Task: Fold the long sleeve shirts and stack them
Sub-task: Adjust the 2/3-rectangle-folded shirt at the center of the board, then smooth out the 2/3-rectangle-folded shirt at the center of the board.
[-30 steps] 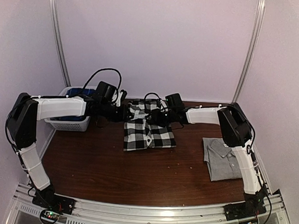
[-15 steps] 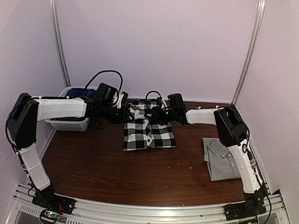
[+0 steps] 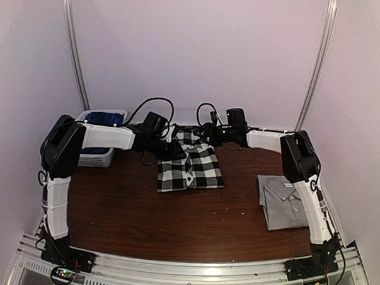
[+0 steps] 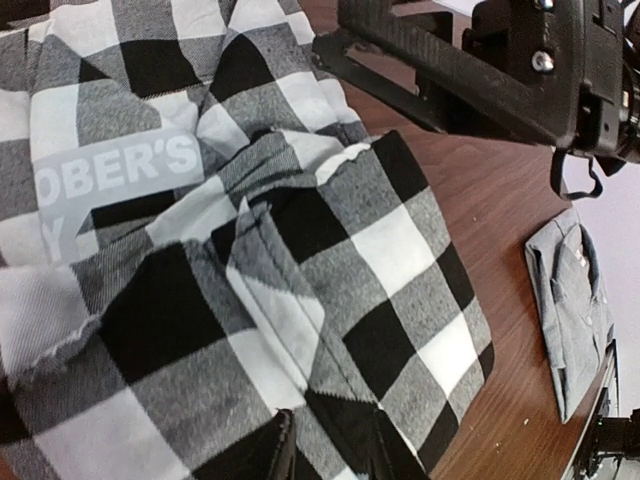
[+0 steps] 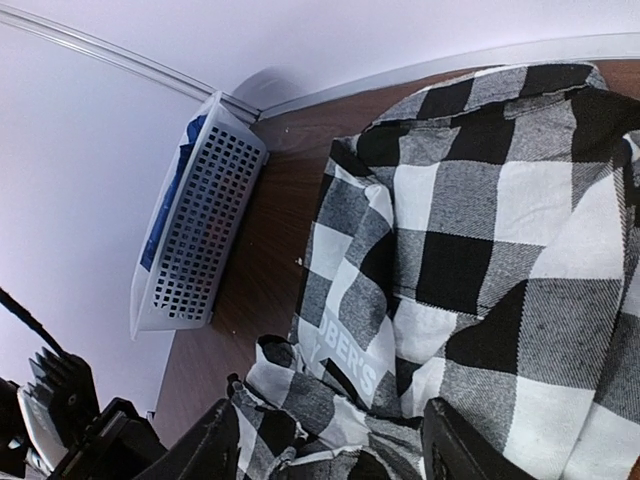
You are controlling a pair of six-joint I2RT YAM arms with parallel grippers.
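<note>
The black-and-white checked flannel shirt (image 3: 192, 171) lies partly folded at the back middle of the table, its upper part bunched. My left gripper (image 3: 175, 152) is over the middle of the shirt, jaws close together with a fold of the checked cloth (image 4: 380, 250) pinched between them (image 4: 328, 445). White lettering (image 4: 120, 165) shows on a grey band. My right gripper (image 3: 210, 132) hovers over the shirt's top edge, jaws wide apart above crumpled checked cloth (image 5: 480, 230). The grey collared shirt (image 3: 287, 200) lies folded at the right, apart from both grippers.
A white slotted basket (image 3: 95, 157) holding blue cloth stands at the back left against the wall, also seen in the right wrist view (image 5: 195, 230). The brown table (image 3: 174, 224) stretches bare in front of the shirts. Walls close in behind and on both sides.
Both grippers shifted right over the shirt. The right gripper pulled back toward the rear wall and its jaws widened. The left gripper kept its hold.
</note>
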